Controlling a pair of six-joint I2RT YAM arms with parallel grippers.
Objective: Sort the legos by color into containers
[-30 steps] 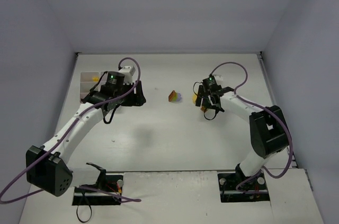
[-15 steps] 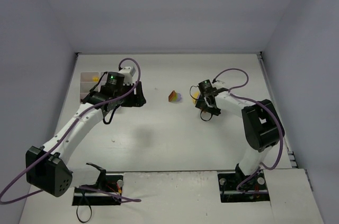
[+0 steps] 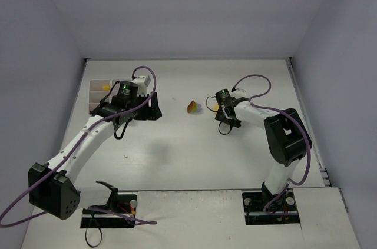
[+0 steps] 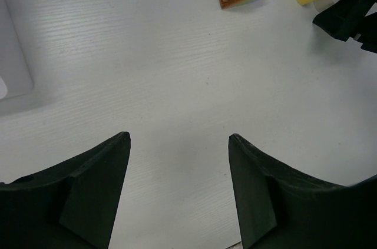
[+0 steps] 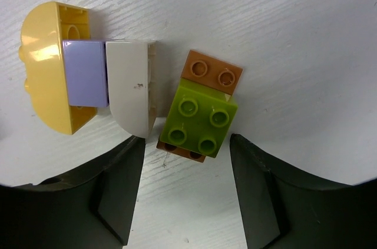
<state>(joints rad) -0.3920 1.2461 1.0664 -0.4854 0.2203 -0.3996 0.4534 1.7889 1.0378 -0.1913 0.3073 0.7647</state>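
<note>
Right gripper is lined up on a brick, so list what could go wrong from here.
1. The lime green brick sits stacked on a brown brick; the right gripper may lift both colours together.
2. The white curved piece lies right beside that stack and could get shoved or pinched.

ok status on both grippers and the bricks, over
Left gripper open, empty. Right gripper open, straddling lime green brick stacked on brown brick, not gripped yet. White rounded piece close beside it.
</note>
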